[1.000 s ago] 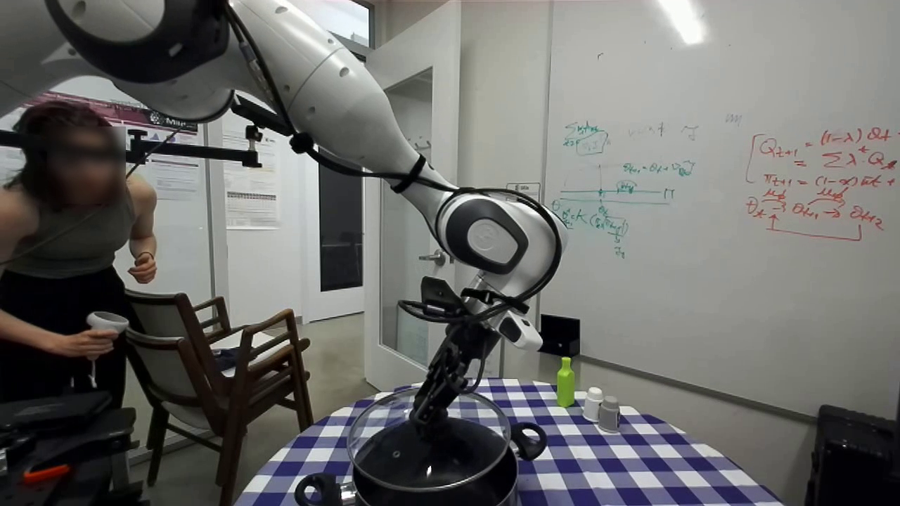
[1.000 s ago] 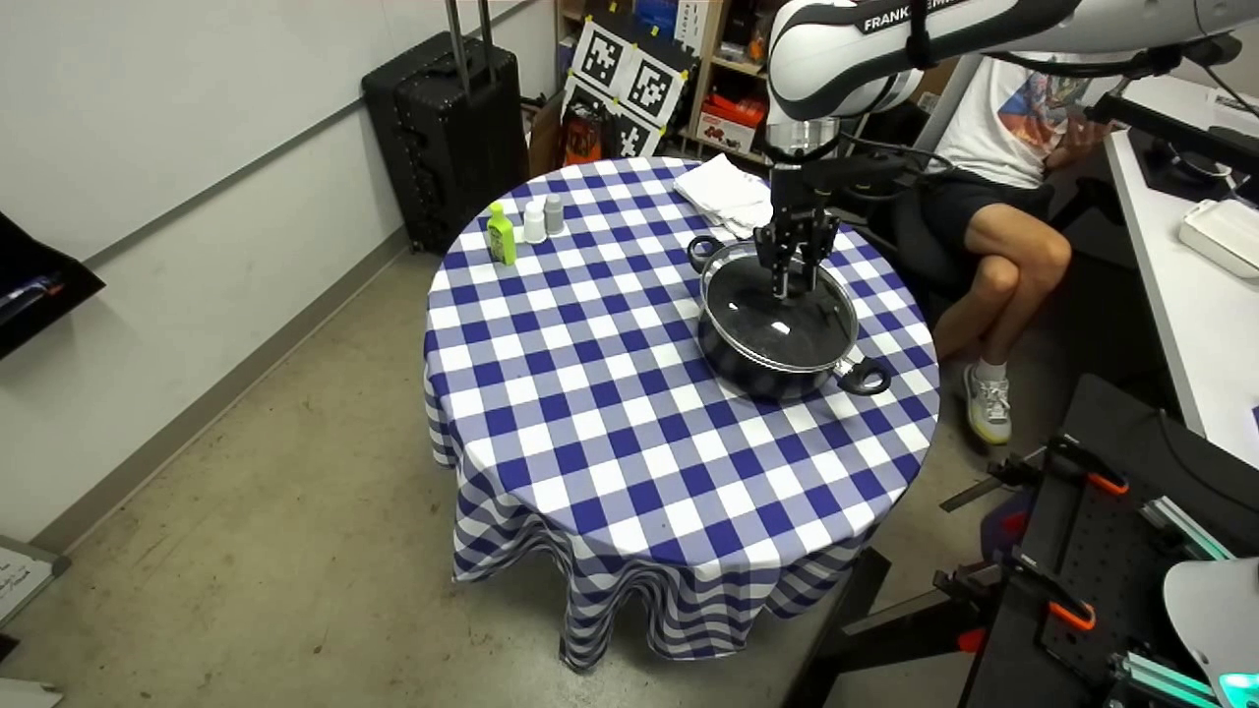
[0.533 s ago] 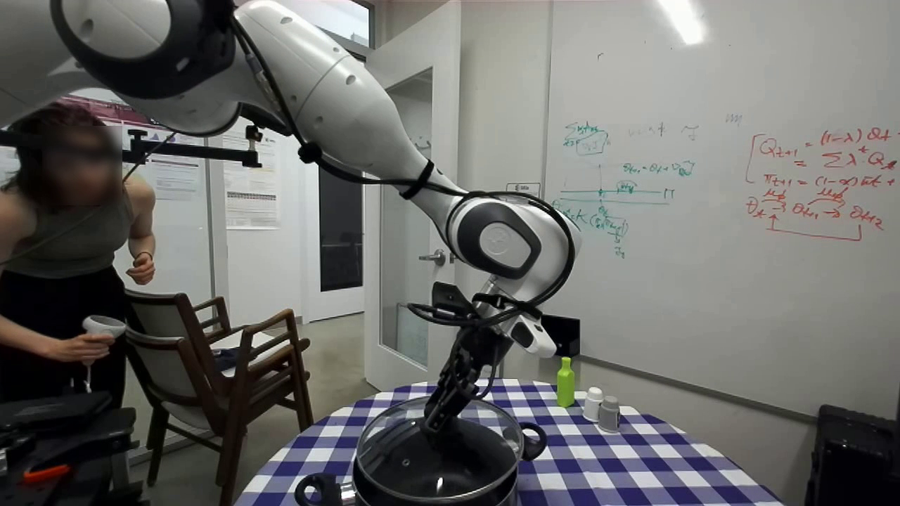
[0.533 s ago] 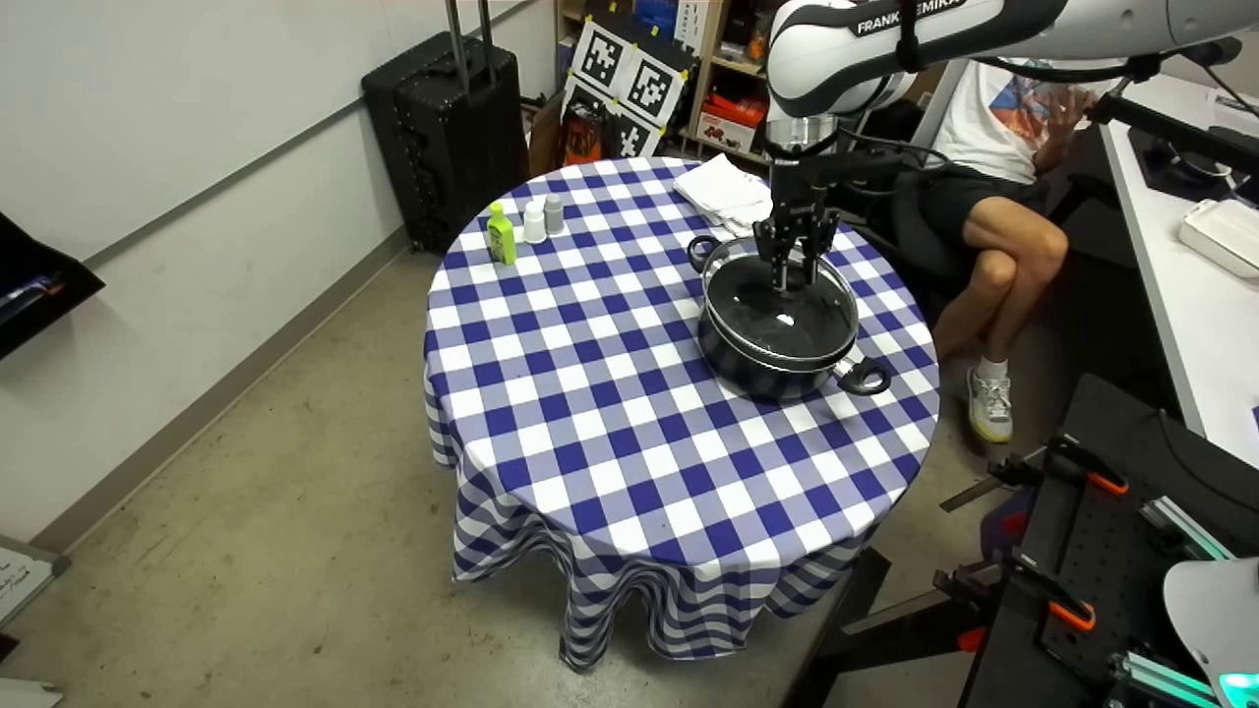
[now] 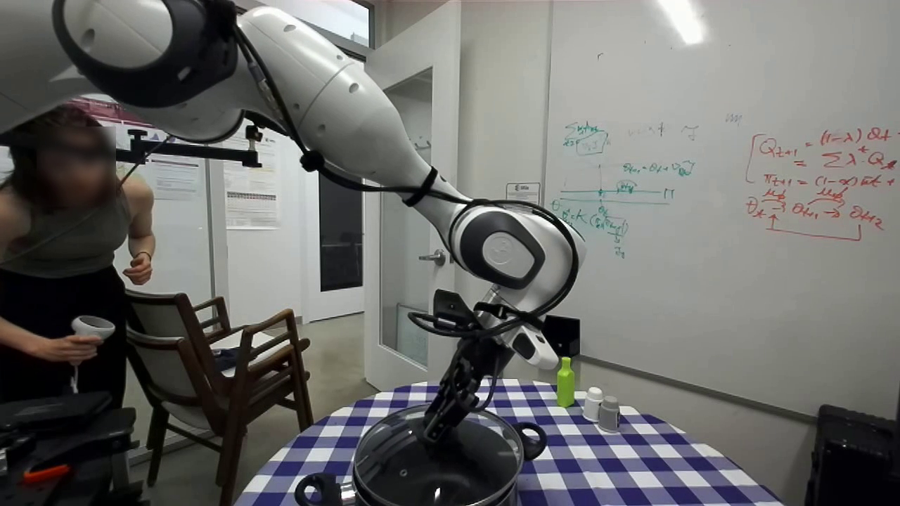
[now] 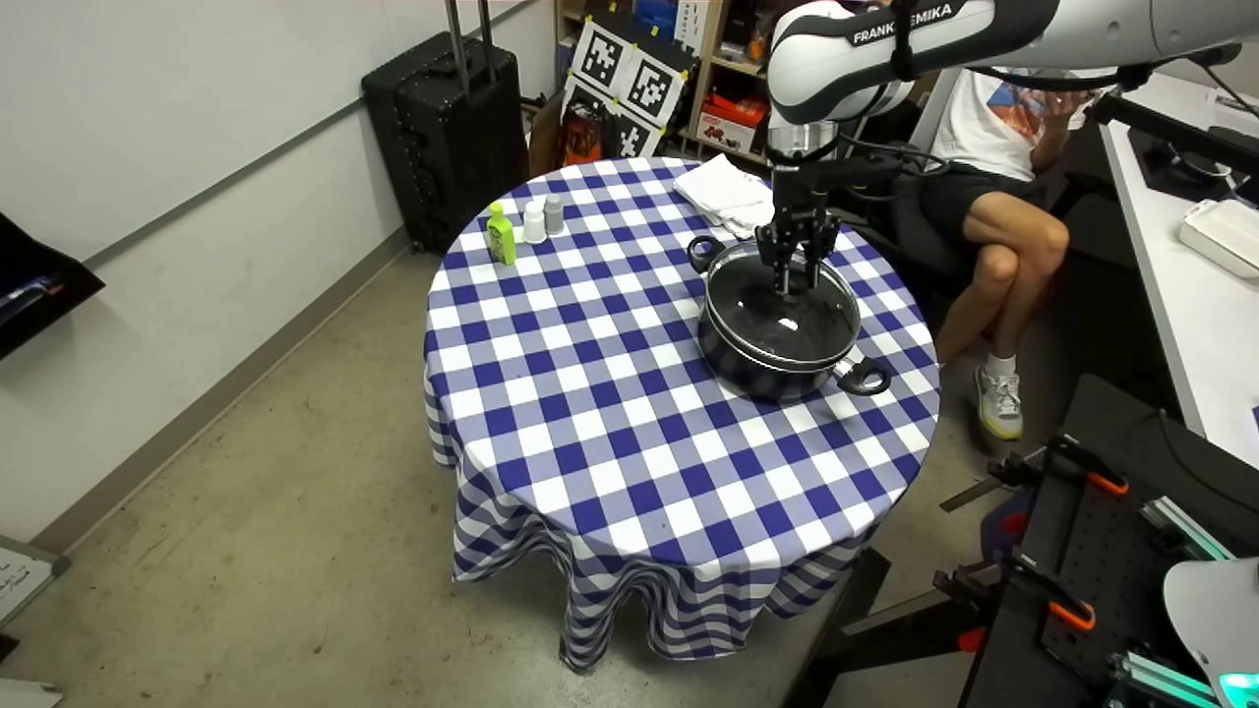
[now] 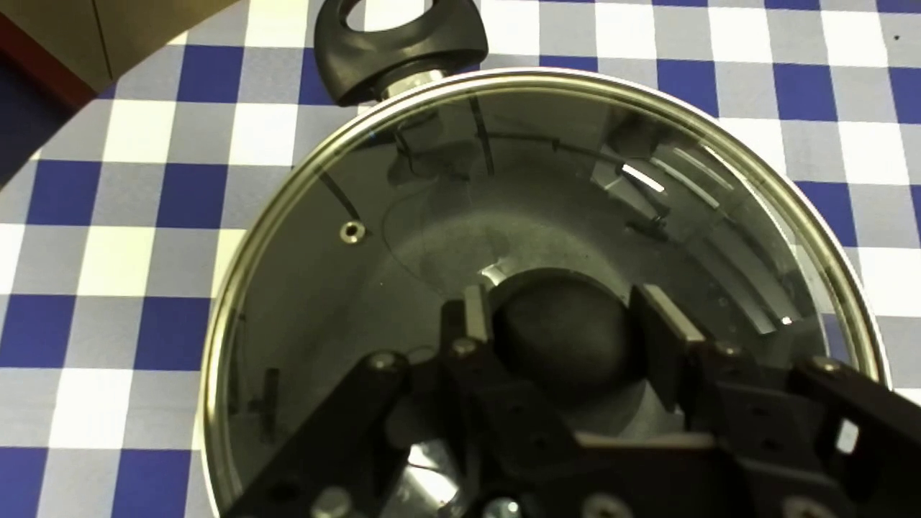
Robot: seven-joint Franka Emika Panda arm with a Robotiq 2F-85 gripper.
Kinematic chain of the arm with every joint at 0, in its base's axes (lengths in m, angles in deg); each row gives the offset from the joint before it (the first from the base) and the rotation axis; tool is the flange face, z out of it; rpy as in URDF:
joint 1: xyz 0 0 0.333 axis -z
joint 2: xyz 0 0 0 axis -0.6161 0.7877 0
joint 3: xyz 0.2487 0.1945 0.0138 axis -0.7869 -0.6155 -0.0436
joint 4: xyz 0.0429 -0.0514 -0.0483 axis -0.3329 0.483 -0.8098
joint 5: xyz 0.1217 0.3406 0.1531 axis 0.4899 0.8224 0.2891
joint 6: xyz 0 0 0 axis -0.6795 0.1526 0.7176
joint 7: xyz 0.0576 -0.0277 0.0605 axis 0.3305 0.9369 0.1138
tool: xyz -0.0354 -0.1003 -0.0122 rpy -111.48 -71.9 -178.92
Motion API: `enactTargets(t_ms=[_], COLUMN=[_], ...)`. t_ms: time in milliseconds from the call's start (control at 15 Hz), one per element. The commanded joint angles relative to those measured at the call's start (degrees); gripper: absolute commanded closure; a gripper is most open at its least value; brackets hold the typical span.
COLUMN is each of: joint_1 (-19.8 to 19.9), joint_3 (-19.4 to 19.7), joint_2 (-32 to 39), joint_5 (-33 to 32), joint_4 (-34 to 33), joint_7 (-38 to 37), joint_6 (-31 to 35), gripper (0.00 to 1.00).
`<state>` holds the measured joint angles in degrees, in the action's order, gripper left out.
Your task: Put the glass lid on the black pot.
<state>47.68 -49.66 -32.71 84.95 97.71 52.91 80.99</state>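
Note:
The glass lid [image 5: 394,464] is a clear dome with a thin metal rim and a dark round knob [image 7: 565,338]. It lies level or nearly so over the black pot [image 6: 752,376], roughly centred. In an exterior view its rim [image 6: 733,349] shows just above the pot's rim; I cannot tell whether they touch all round. My gripper [image 7: 561,316] has one finger on each side of the knob and appears shut on it. The gripper points down at the lid in both exterior views [image 5: 430,432] [image 6: 798,283]. The pot's handle [image 7: 406,54] shows beyond the lid.
A green bottle [image 6: 501,236], a white shaker [image 6: 534,222] and a grey shaker [image 6: 554,214] stand near the table's edge by the whiteboard. A white cloth [image 6: 723,192] lies close beside the pot. The round table [image 6: 610,433] has a checkered cloth.
My gripper and the lid have moved a little to the right, then down onto or close to the pot's rim. The pot has not moved.

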Motion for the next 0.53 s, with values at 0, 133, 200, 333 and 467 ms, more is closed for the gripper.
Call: enactTargets(t_ms=[0,133,200,333,467], joint_1=[-0.15,-0.06,0.03,0.16,0.24], joint_3=[-0.4,-0.44,-0.41,-0.35,-0.31], joint_2=[0.81,1.09,1.15,1.26,1.39], joint_5=[0.61,0.72,0.81,0.89,0.94], joint_4=[-1.89,-1.7,-1.5,-1.37,-1.39], joint_7=[-1.37,-1.47,-1.55,-1.7,-1.95], joint_6=[-2.56,-2.45,-2.34,-2.22,-2.14], gripper=[0.74,0.74,0.74,0.74,0.74])
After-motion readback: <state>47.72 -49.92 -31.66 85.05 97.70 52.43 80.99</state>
